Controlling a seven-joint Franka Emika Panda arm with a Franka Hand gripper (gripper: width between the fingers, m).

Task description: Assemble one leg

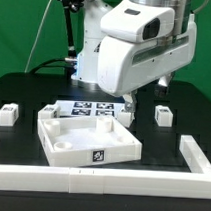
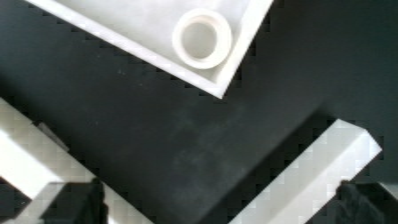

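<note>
Four small white legs with tags stand on the black table in the exterior view: one at the far left (image 1: 7,113), one beside the tray's back left corner (image 1: 45,111), one near the tray's back right corner, one at the right (image 1: 164,115). The large white tray-like piece (image 1: 60,124) lies in the middle. My gripper (image 1: 126,99) hangs above the table near the tray's right corner and the white rails. It is open and empty. In the wrist view my gripper (image 2: 217,206) has its dark fingers (image 2: 71,205) wide apart over bare table. No leg shows there.
The marker board (image 1: 88,110) lies behind the tray. White rails run along the front (image 1: 100,178) and the right (image 1: 197,153). The wrist view shows a tray corner (image 2: 125,25) with a round hole (image 2: 201,40) and two slanted white strips (image 2: 36,150).
</note>
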